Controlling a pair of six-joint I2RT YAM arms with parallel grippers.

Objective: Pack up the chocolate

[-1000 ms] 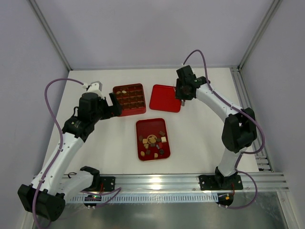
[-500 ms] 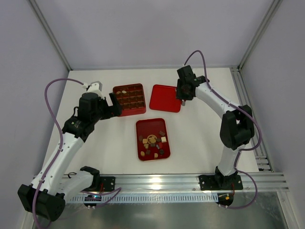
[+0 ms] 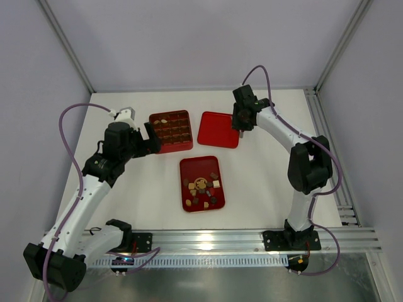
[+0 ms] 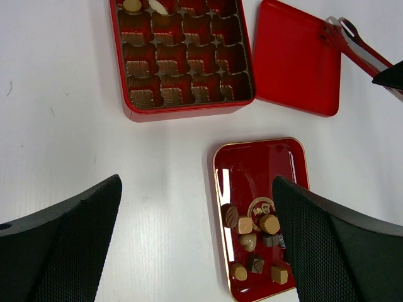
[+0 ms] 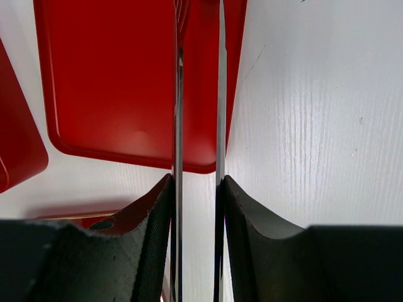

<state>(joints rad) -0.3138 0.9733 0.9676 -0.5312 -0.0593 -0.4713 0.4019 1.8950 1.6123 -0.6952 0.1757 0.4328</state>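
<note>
Pinching thin metal tongs, the right fingers are closing narrowly on the two blades, which are running out between them. The tongs are hanging over the right edge of the flat lid, their tips pointing across it. The left fingers are standing wide apart with nothing between them, hovering beside the left side of the box. Most of the chocolate is lying loose in the near half of the tray, which is sitting on the table just in front of the box and lid. Two pale pieces are sitting in neighbouring compartments of the box's far row, at its left corner. The other compartments in view are showing only brown paper cups.
</note>
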